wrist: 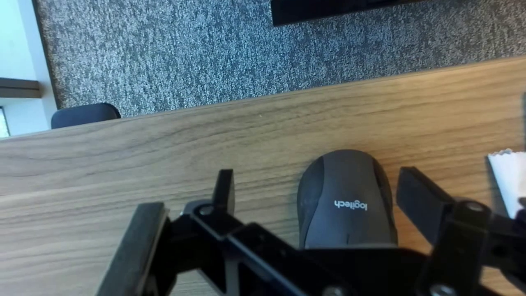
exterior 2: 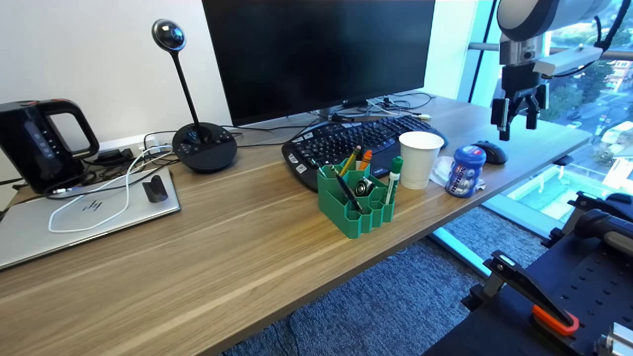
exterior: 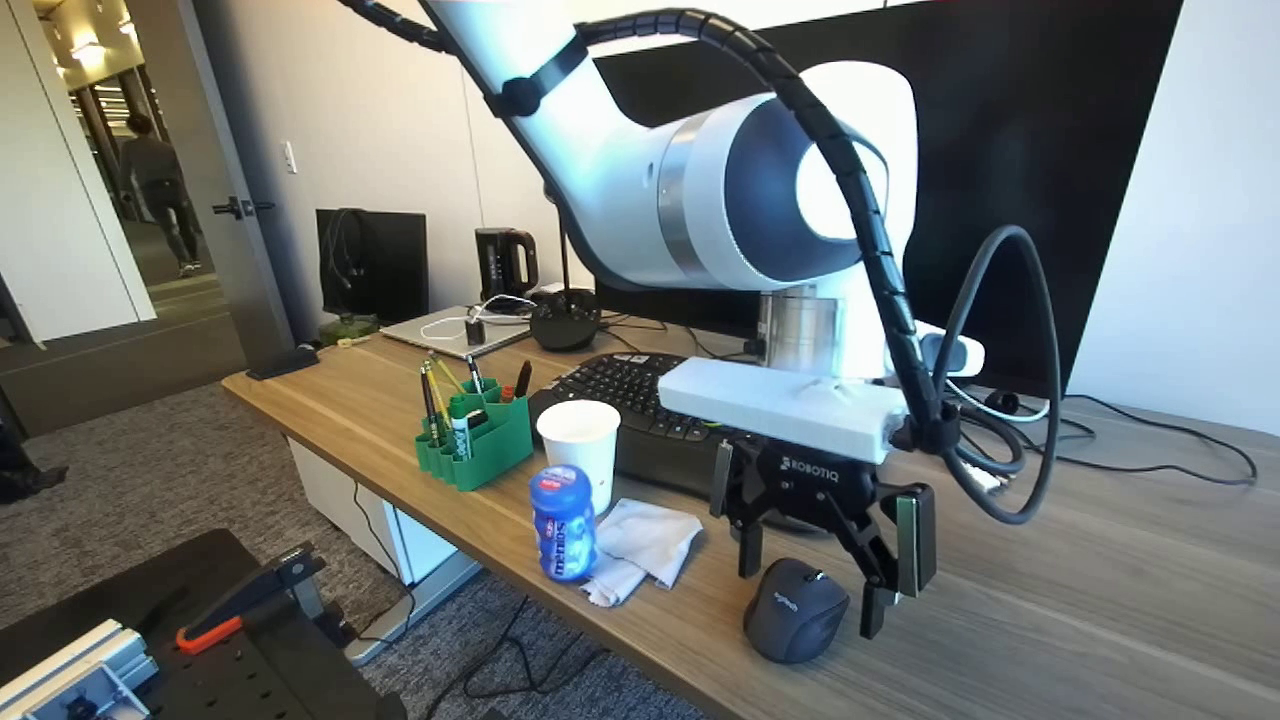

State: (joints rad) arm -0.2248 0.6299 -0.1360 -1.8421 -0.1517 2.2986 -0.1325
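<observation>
The gripper (exterior 2: 518,127) is spread wide, gripping nothing, above the mouse (wrist: 347,201), which lies near the edge of the desk (wrist: 123,172), apart from the napkin (wrist: 509,176). In the wrist view, the mouse sits closer to the finger (wrist: 421,195) on the napkin's side, so lining up well probably means a slight shift that way (otherwise that finger may catch its flank), then a slow, straight descent

Near the hand (exterior 2: 518,131) lies a white napkin (exterior: 652,533); farther off stand a blue bottle (exterior: 563,532), white cup (exterior: 585,447), green organizer (exterior: 503,447) and kettle (exterior 2: 32,146).
</observation>
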